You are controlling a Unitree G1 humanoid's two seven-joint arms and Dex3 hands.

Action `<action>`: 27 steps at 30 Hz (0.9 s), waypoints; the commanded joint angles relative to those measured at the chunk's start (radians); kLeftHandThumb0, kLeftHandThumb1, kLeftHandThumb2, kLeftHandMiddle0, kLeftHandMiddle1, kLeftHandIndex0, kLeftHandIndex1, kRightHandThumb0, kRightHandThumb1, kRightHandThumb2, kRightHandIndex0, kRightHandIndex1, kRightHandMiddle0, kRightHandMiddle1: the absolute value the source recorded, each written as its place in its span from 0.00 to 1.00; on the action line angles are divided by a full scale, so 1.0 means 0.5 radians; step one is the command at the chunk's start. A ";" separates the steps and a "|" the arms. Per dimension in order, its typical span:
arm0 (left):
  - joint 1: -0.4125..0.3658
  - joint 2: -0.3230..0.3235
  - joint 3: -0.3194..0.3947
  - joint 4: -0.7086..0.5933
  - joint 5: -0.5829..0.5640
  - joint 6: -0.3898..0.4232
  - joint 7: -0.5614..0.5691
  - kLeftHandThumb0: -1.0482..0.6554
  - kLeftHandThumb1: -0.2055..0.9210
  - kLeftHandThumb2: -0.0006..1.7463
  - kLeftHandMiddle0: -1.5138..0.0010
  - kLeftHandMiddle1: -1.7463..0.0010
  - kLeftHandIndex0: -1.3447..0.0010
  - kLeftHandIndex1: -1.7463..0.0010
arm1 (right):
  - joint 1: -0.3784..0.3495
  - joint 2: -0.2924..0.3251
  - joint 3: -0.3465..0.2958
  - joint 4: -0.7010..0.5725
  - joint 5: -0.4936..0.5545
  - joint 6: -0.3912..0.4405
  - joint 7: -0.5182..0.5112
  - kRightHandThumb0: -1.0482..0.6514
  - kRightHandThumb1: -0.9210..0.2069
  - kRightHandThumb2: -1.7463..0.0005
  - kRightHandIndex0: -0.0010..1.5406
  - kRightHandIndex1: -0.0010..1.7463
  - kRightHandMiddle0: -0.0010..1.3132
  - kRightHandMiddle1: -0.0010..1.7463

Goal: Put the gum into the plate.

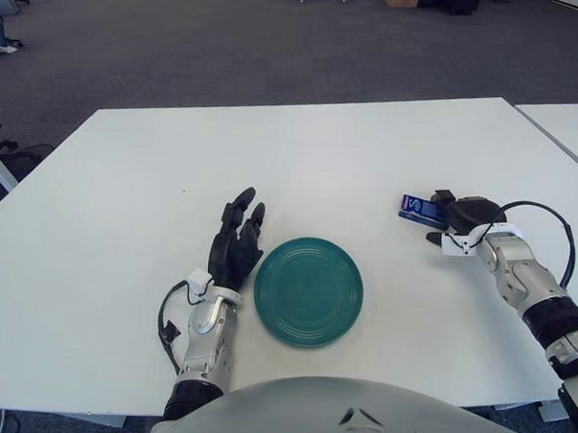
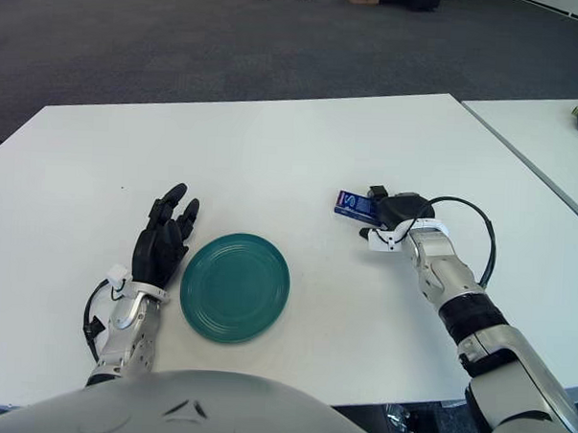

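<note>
A round green plate lies on the white table in front of me. A small blue gum pack lies to the right of the plate, apart from it. My right hand is at the pack's right end. One finger shows above the pack and one below it, spread and not closed on it. The pack's right end is hidden by the hand. My left hand shows just left of the plate, fingers stretched out and holding nothing.
A second white table stands at the far right, with a narrow gap between. A black cable loops off my right wrist. Dark carpet lies beyond the table's far edge.
</note>
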 commanded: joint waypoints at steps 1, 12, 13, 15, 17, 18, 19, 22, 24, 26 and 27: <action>0.070 -0.165 -0.018 0.104 -0.054 -0.020 -0.021 0.00 1.00 0.37 0.75 0.99 1.00 0.66 | 0.054 -0.003 0.011 -0.020 0.008 -0.017 0.073 0.08 0.00 0.60 0.43 0.29 0.12 0.61; 0.108 -0.172 -0.007 0.020 -0.119 0.048 0.006 0.00 1.00 0.38 0.74 0.99 1.00 0.65 | 0.088 0.050 -0.053 -0.043 0.061 -0.024 0.008 0.15 0.00 0.66 0.44 0.97 0.25 0.88; 0.111 -0.173 -0.008 0.013 -0.120 0.057 0.015 0.00 1.00 0.37 0.74 0.99 1.00 0.64 | 0.091 0.054 -0.060 -0.042 0.066 -0.028 -0.005 0.16 0.00 0.67 0.45 0.98 0.27 0.92; 0.121 -0.176 -0.008 -0.009 -0.138 0.083 0.023 0.00 1.00 0.36 0.74 0.99 1.00 0.64 | 0.100 0.064 -0.077 -0.040 0.081 -0.045 -0.047 0.19 0.00 0.69 0.47 0.99 0.30 0.97; 0.129 -0.180 -0.006 -0.029 -0.165 0.107 0.022 0.00 1.00 0.35 0.73 0.99 1.00 0.64 | 0.109 0.074 -0.089 -0.031 0.088 -0.066 -0.100 0.26 0.10 0.60 0.48 1.00 0.31 0.98; 0.130 -0.180 -0.005 -0.035 -0.176 0.115 0.020 0.00 1.00 0.35 0.73 0.99 1.00 0.64 | 0.108 0.079 -0.092 -0.022 0.090 -0.074 -0.121 0.28 0.14 0.57 0.48 1.00 0.31 0.99; 0.130 -0.180 -0.004 -0.039 -0.182 0.121 0.020 0.00 1.00 0.35 0.73 0.99 1.00 0.64 | 0.107 0.082 -0.094 -0.015 0.092 -0.081 -0.136 0.31 0.20 0.52 0.49 1.00 0.32 0.99; 0.137 -0.178 -0.003 -0.061 -0.206 0.142 0.014 0.00 1.00 0.34 0.72 0.99 1.00 0.63 | 0.101 0.101 -0.105 0.025 0.106 -0.113 -0.231 0.35 0.27 0.46 0.51 1.00 0.32 1.00; 0.138 -0.173 -0.004 -0.066 -0.213 0.147 0.013 0.00 1.00 0.34 0.72 0.99 1.00 0.63 | 0.097 0.112 -0.110 0.050 0.114 -0.132 -0.278 0.36 0.29 0.45 0.52 1.00 0.32 1.00; 0.136 -0.167 -0.006 -0.064 -0.214 0.142 0.010 0.00 1.00 0.34 0.72 0.99 1.00 0.63 | 0.090 0.128 -0.116 0.082 0.124 -0.150 -0.323 0.37 0.30 0.44 0.53 1.00 0.32 1.00; 0.135 -0.164 -0.006 -0.061 -0.214 0.138 0.008 0.00 1.00 0.35 0.72 0.99 1.00 0.63 | 0.086 0.136 -0.119 0.098 0.128 -0.157 -0.341 0.37 0.31 0.43 0.54 1.00 0.32 1.00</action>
